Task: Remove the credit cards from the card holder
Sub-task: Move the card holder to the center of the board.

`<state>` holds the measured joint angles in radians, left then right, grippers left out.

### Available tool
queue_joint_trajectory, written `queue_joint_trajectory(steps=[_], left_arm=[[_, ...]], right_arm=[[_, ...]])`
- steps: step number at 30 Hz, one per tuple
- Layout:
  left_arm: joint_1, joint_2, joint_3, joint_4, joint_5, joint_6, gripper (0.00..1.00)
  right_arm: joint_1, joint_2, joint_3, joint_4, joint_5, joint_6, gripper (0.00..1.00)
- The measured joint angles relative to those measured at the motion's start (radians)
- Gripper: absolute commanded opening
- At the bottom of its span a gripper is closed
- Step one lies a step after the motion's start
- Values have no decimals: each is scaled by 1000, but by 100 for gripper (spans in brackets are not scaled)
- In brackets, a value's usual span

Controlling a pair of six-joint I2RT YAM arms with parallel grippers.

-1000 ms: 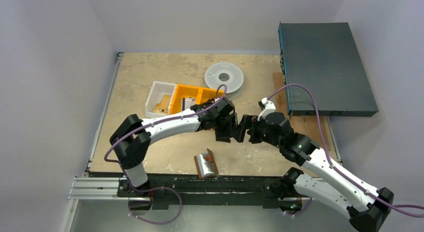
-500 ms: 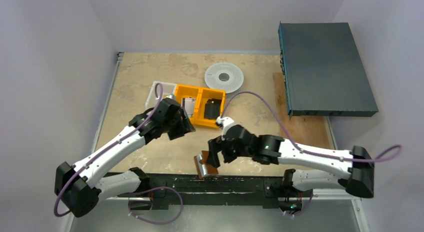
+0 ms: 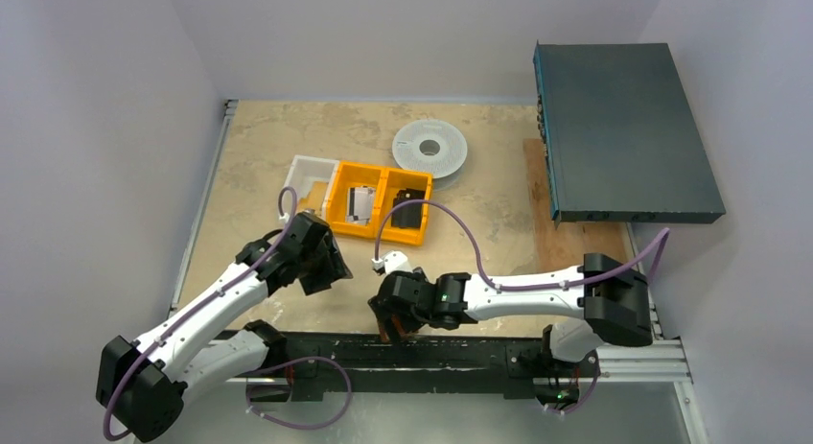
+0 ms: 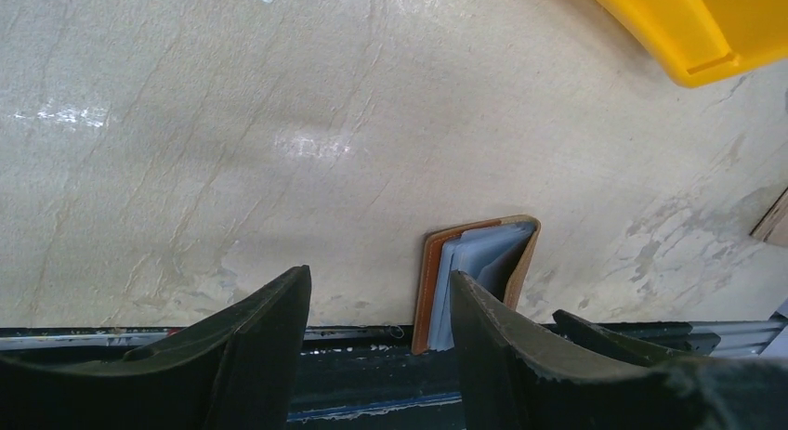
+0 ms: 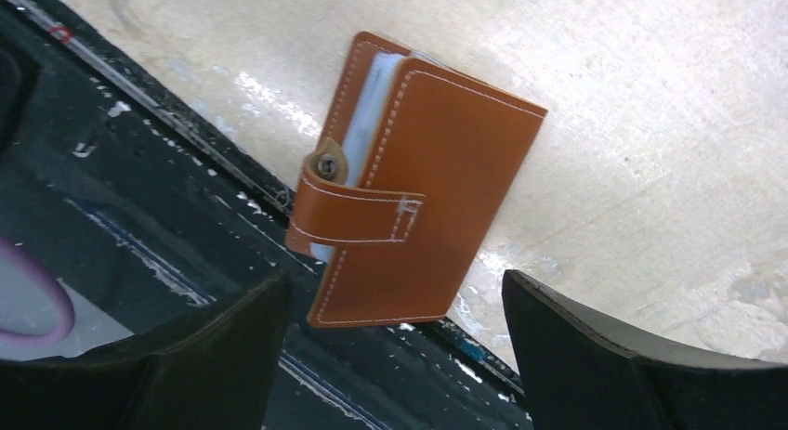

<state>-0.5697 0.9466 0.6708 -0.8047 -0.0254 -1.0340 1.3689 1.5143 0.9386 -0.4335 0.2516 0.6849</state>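
Right gripper (image 5: 390, 286) gapes wide, empty; the partly open card holder (image 5: 409, 184) lies ahead between its fingers, at the table (image 5: 650, 123) edge, cards hidden. Left gripper (image 4: 379, 274) is half-open, empty.

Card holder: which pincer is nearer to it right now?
Right. The right pincer hangs open directly over the card holder; the left pincer, also open, stands off to its left and farther back.
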Motion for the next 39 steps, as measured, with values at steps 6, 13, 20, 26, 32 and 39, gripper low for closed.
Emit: queue_joint_trajectory(steps=[6,13,20,26,32,39], left_arm=[[0,6,-24,29,34,1,56],[-11,48,-52,75,81,3,53],[-110,141,-52,142,101,-3,45],[-188,241,-52,229,132,-30,40],[-215,315,-26,292,156,-51,39],[-226,383,59,336,172,-52,39]], right_arm=[[-1,-6,-10,-11,25,32,55],[-16,-85,-74,18,23,77,29],[-77,-154,-154,56,-3,117,9],[-122,-209,-165,59,-6,134,8],[-147,-219,-165,54,-5,133,12],[-153,-240,-164,32,2,113,33]])
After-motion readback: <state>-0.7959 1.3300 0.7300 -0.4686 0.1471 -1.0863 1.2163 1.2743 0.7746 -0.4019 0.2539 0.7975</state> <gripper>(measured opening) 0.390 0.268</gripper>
